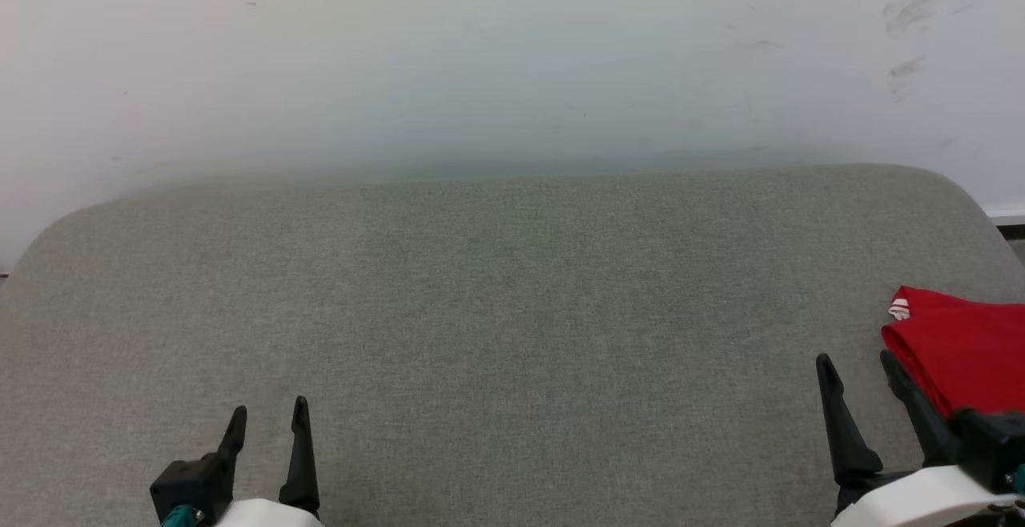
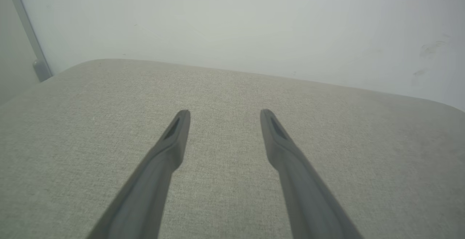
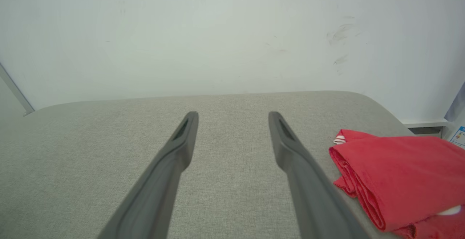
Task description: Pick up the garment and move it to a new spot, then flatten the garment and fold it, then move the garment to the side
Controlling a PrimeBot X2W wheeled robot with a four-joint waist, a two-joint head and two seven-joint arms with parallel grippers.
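Note:
The garment [image 1: 961,347] lies folded into a red bundle at the right edge of the grey fabric surface [image 1: 512,311], a bit of red-and-white striped trim showing at its far left corner. In the right wrist view the garment [image 3: 403,173] sits just right of my right fingers. My right gripper [image 1: 858,360] stands open at the lower right, close beside the garment's left side, with nothing between its fingers [image 3: 290,148]. At the lower left my left gripper [image 1: 268,411] is open over bare fabric, holding nothing; its fingers [image 2: 174,137] are spread wide.
A pale wall [image 1: 512,54] with a few scuff marks rises right behind the grey surface. The surface has rounded far corners. A grey strip [image 2: 25,28] runs down the wall at the far left. A dark gap [image 1: 1010,231] shows past the right corner.

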